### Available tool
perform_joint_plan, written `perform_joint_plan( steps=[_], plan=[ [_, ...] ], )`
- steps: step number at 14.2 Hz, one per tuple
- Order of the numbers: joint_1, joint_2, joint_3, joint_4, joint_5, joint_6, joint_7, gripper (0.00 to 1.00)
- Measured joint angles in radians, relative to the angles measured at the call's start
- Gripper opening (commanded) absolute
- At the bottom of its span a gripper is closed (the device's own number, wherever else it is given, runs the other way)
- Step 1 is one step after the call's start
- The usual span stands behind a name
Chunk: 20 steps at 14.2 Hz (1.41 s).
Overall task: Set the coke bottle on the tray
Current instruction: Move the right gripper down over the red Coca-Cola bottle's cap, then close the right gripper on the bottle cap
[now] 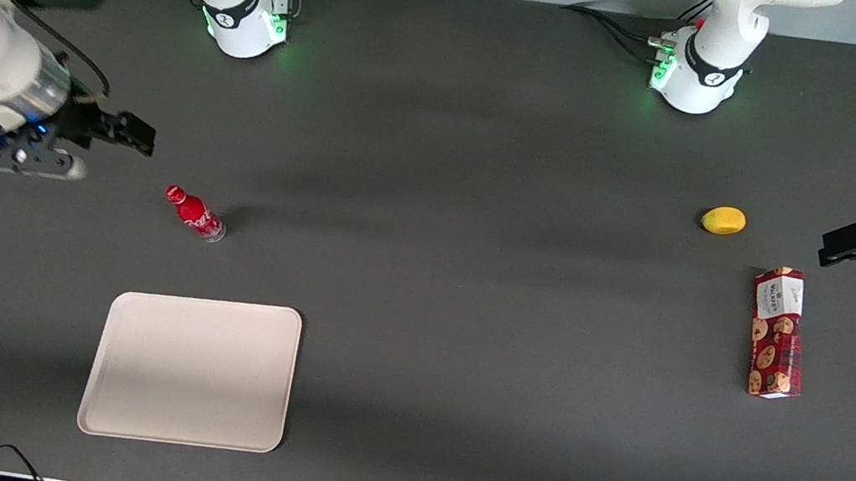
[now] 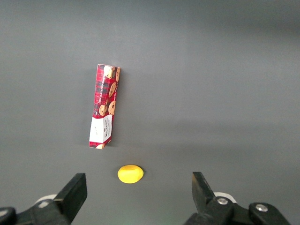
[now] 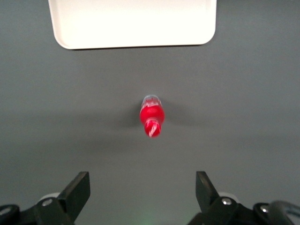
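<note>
The gripper (image 1: 134, 132) of the working right arm hangs above the dark table (image 1: 473, 281) toward the working arm's end, with its two black fingers (image 3: 77, 192) spread wide apart and nothing held between them. The coke bottle (image 1: 195, 213) stands upright on the table, near the gripper but clear of it; it is a little nearer to the front camera than the gripper and touches nothing else. In the right wrist view the bottle (image 3: 152, 115) is seen from above, its red cap and shoulders facing the camera, and it sits roughly in line with the gap between the open fingers while remaining apart from them. The tray (image 1: 192, 370), a cream-white rectangle with rounded corners and a low rim, lies flat on the table, nearer to the front camera than the bottle and well apart from it, with bare table between the two; its surface carries nothing. The same tray (image 3: 133, 23) shows in the right wrist view, with the bottle between it and the fingers. Toward the parked arm's end of the table lie a red cookie box (image 1: 777, 333), resting flat on its long side, and a small yellow lemon (image 1: 724, 220) near it, a little farther from the front camera than the box.
</note>
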<state>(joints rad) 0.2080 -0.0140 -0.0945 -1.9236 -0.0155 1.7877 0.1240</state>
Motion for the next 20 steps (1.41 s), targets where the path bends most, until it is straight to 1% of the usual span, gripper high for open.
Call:
perform_joint_plan(
  steps=[6,9,10,12,14,15,18,20],
  plan=[
    [-0.005,0.023,-0.003,-0.27,-0.001,0.346,-0.008,1.0],
    [-0.012,0.023,-0.003,-0.375,-0.001,0.457,-0.008,1.0],
    [-0.014,0.022,-0.003,-0.396,-0.001,0.478,-0.008,0.9],
    [-0.014,0.018,-0.003,-0.421,-0.001,0.503,-0.008,0.64],
    [-0.014,0.015,-0.003,-0.427,-0.001,0.51,-0.008,0.47],
    [-0.014,0.014,-0.003,-0.427,-0.001,0.512,-0.008,0.41],
    [-0.014,0.012,-0.003,-0.427,-0.001,0.514,-0.008,0.18],
    [-0.013,0.01,-0.003,-0.427,-0.001,0.514,-0.008,0.11]
  ],
)
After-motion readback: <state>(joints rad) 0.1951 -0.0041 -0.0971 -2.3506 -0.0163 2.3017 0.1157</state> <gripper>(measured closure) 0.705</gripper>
